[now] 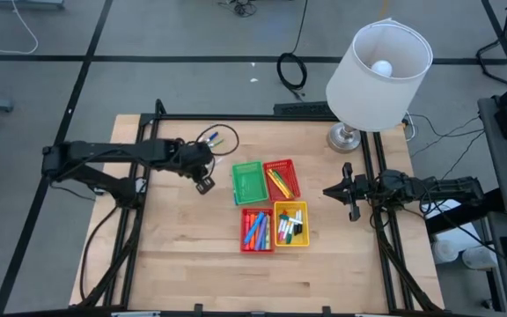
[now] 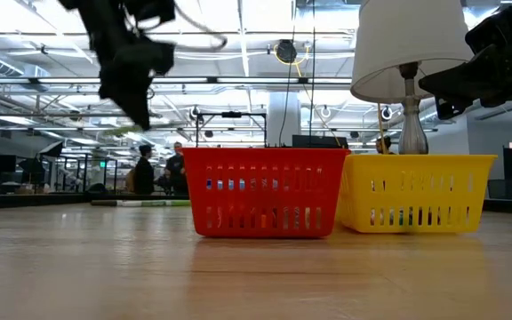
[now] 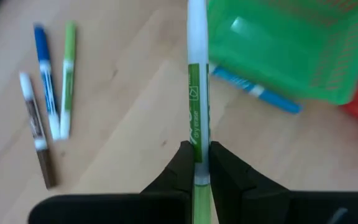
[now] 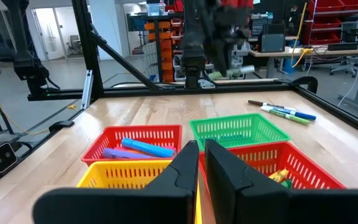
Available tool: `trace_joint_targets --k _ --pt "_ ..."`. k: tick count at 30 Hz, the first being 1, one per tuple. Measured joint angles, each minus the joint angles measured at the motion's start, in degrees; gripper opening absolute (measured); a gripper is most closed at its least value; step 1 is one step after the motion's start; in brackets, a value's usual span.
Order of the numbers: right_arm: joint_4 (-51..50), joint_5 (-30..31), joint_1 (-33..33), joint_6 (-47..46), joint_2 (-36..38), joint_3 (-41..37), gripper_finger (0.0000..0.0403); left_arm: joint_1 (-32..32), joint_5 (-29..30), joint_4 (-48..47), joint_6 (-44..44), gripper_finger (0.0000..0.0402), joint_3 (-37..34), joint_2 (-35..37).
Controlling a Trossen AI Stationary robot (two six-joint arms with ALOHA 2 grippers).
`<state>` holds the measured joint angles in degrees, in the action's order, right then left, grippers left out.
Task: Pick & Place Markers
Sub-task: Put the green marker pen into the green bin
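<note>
We see the left pincer [image 3: 196,163] raised above the pale wooden table [image 1: 183,238], its two dark fingers [image 3: 180,165] closed narrow on a slim green dry-erase marker with a white end [image 3: 196,102], which runs straight out from between the fingertips. Just past that marker's far end sits the green slotted plastic basket [image 3: 291,53], and a blue marker with a white section [image 3: 257,91] lies on the wood close against that basket's near wall. Off to one side of the pincer, well apart from it, three more markers lie loose and nearly parallel on the table: a blue one [image 3: 45,74], a light green one [image 3: 68,78] and a white one with a dark barrel [image 3: 36,127]. From above, the green basket [image 1: 248,182] stands in a tight square of four with a red basket holding yellow and orange markers [image 1: 282,179], a second red basket with blue, pink and orange markers [image 1: 256,230] and a yellow basket with white-and-black and green markers [image 1: 290,224]; the left pincer [image 1: 204,183] hangs just beside the green one, on the side away from the other arm. The right pincer [image 1: 352,195] waits near the table's right edge beside the baskets, below a white-shaded lamp [image 1: 378,63], its fingers [image 4: 185,165] pressed together on nothing.
</note>
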<state>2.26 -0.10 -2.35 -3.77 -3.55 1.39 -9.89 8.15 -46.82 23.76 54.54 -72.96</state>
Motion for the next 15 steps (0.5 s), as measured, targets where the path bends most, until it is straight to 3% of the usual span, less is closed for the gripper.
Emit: trace_joint_targets --k 6,15 --pt "0.0 0.0 0.0 0.0 0.0 0.0 0.0018 6.5 6.5 -3.0 3.7 0.0025 10.0 -2.6" --pt "0.0 0.0 0.0 0.0 0.0 0.0 0.0018 9.7 4.9 -3.8 19.0 0.0025 23.7 -12.2"
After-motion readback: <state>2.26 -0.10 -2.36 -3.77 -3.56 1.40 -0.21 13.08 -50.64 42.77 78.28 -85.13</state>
